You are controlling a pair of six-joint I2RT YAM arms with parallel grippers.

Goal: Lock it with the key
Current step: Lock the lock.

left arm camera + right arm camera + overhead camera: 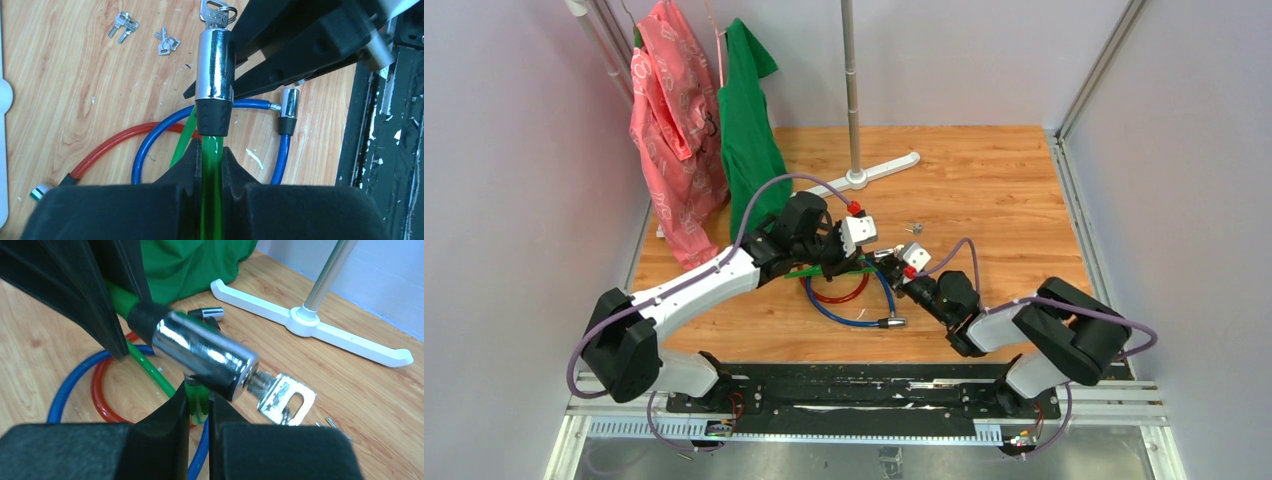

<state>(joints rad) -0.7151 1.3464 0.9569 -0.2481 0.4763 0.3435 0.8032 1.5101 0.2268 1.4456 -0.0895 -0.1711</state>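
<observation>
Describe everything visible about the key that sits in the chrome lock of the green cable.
The key is a small, flat, silvery metal piece with a squarish bow, a slot through it and stamped lettering; a thin ring hangs from the slot. Its blade is pushed into the end of the chrome lock cylinder, so only bow and neck show. It sits above the wooden table, tilted with the cylinder. No finger is seen touching it; the left gripper clamps the green cable below the lock.
</observation>
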